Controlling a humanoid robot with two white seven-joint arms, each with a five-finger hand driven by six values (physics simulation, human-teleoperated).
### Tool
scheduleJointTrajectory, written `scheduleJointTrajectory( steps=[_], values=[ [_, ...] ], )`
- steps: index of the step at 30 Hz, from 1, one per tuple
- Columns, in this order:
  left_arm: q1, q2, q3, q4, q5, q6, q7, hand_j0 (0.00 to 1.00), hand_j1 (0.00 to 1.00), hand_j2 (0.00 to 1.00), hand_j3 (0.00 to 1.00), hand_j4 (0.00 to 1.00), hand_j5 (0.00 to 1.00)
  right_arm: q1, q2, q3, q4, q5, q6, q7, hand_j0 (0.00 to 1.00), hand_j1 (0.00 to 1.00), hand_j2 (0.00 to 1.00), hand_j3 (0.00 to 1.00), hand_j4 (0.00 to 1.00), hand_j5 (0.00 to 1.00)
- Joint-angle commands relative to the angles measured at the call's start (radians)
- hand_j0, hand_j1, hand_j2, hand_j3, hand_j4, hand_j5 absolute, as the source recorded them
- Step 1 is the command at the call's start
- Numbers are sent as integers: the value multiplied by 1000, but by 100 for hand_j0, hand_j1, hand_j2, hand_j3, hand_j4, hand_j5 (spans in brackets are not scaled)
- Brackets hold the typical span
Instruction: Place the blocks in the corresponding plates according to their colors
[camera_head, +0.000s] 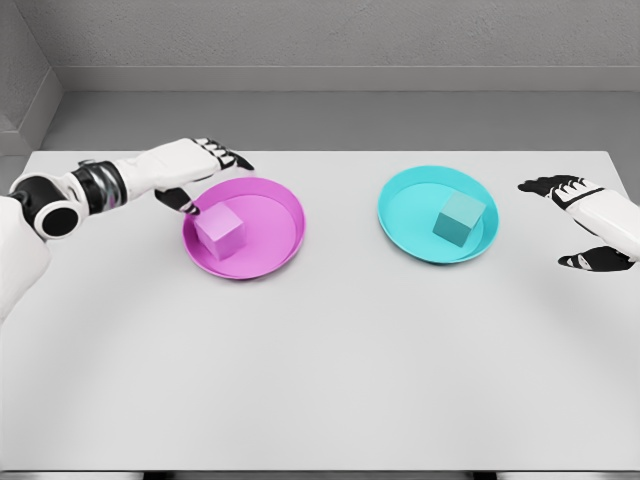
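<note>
A small pink cube block (219, 231) is seen lying inside the round pink plate (280, 200), a little left of the plate's middle. A small teal cube block (459, 218) is seen lying inside the round teal plate (410, 200), a little right of its middle. Both plates are set on the white table (320, 380), side by side and well apart.

The left hand (195, 172) is held just above and to the left of the pink block, over the plate's rim. Its fingers are spread and nothing is held; one dark fingertip is very near the block's top corner, but it cannot be told if it is touching. The pink block lies down and to the right of this hand. No long side is shown by the block, since it is a cube.

The right hand (585, 220) is held off to the right of the teal plate, apart from it. Its fingers are spread too, and nothing is held.

Each block looks smooth and solid and matches its plate. The sorting looks done, so only pulling back the hands seems to be left.
</note>
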Motion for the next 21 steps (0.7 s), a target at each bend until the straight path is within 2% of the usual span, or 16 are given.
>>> scheduleJointTrajectory(
  steps=[1, 4, 6, 8, 12, 14, 21],
  values=[
    [-2, -2, 22, 3, 6, 2, 1, 100, 100, 100, 100, 100, 100, 0, -1, 0, 0, -7, 2, 1, 100, 100, 100, 100, 100, 100],
    [-3, 2, 21, -6, 9, 2, 1, 100, 100, 100, 100, 100, 100, 0, -1, 0, 0, -7, 2, 1, 100, 100, 100, 100, 100, 100],
    [2, 25, 14, -6, 65, 2, 1, 100, 100, 100, 100, 100, 100, 0, -1, 0, 0, -7, 2, -1, 100, 100, 100, 100, 100, 100],
    [6, 90, 14, -6, 135, 2, 1, 100, 100, 100, 100, 100, 100, 0, -1, 1, 0, -7, 2, 1, 100, 100, 100, 100, 100, 100],
    [11, 212, 19, -6, 195, 2, 1, 100, 100, 100, 100, 100, 100, 0, -1, 0, 1, -7, 2, 1, 100, 100, 100, 100, 100, 100],
    [46, 252, 27, -14, 226, 2, 1, 100, 100, 100, 100, 100, 100, 0, -1, 0, 1, -7, 2, 1, 100, 100, 100, 100, 100, 100],
    [63, 324, 76, -9, 246, 2, 1, 100, 100, 100, 100, 100, 100, 0, -1, 0, 1, -7, 2, 1, 100, 100, 100, 100, 100, 100]
  ],
)
